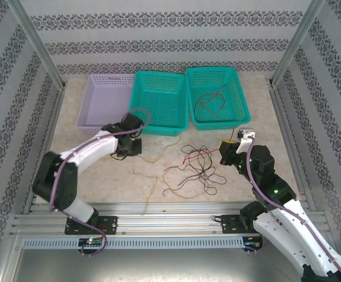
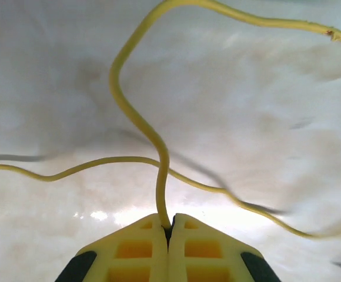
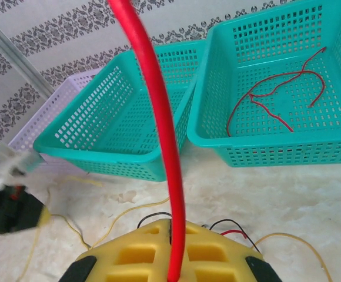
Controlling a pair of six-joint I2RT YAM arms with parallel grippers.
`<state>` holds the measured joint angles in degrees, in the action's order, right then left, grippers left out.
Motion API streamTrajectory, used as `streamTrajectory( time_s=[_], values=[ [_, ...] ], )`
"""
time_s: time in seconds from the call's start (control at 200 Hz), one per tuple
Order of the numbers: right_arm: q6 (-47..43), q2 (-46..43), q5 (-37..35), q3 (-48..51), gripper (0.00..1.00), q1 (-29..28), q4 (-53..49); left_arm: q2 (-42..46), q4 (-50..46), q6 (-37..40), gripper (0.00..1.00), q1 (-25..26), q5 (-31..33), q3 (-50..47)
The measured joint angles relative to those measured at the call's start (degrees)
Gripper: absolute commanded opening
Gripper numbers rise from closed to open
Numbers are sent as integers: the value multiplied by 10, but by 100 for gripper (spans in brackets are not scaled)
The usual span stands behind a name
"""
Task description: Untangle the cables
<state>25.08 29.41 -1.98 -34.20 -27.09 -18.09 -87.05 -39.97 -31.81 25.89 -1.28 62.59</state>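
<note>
Left claw [image 2: 169,228] clamped shut on a yellow cable [image 2: 136,120] just above the pale table [image 2: 264,100]; right claw [image 3: 172,230] closed tight around a red cable [image 3: 159,117]; the loose tangle of cables [image 1: 195,167] lies on the table between the two arms; a second red wire [image 1: 209,103] rests inside the right-hand teal basket [image 1: 217,124].

I'm working in a robot lab cell. The left arm [image 1: 91,148] and right arm [image 1: 276,195] are bolted to slotted aluminium rails [image 1: 170,223] at the near edge of a marble-look table [image 1: 106,188]. Bare metal posts [image 1: 35,41] frame it, and patterned wallpaper panels [image 1: 170,35] close it on 3 sides. At the back sit a lilac basket [image 1: 109,77], a teal basket [image 1: 160,73] and a 2nd teal basket [image 1: 211,69], all plastic.
</note>
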Motion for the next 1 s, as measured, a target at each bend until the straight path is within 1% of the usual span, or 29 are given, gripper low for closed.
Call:
streamTrajectory(
  time_s=[0.105, 0.19, 0.285, 0.385, 0.46, 0.545, 0.774, 0.874, 0.999],
  values=[
    [0, -1, 1, 0, 0, 0, 1, 73, -53, 6, 0, 0, -4, 105],
    [0, 0, 2, 0, 0, 0, 1, 106, -86, 16, 0, 0, -13, 198],
    [0, 1, 5, 0, 0, 0, 3, 120, -126, 23, 0, 0, -29, 285],
    [1, 2, 8, 0, 0, 0, 3, 116, -159, 29, 0, 0, -45, 327],
    [1, 2, 10, 0, 0, 0, 3, 98, -186, 33, 0, 0, -47, 357],
    [1, 3, 11, 0, 0, 0, 3, 60, -206, 40, 0, 0, -40, 420],
    [2, 6, 16, -3, 0, 0, 2, -55, -198, 92, 0, 0, 30, 631],
    [2, 6, 17, -7, 0, 0, -2, -107, -172, 117, 0, 0, 63, 667],
    [2, 2, 17, -10, 0, 0, -7, -179, -135, 141, 0, 0, 105, 667]
  ],
)
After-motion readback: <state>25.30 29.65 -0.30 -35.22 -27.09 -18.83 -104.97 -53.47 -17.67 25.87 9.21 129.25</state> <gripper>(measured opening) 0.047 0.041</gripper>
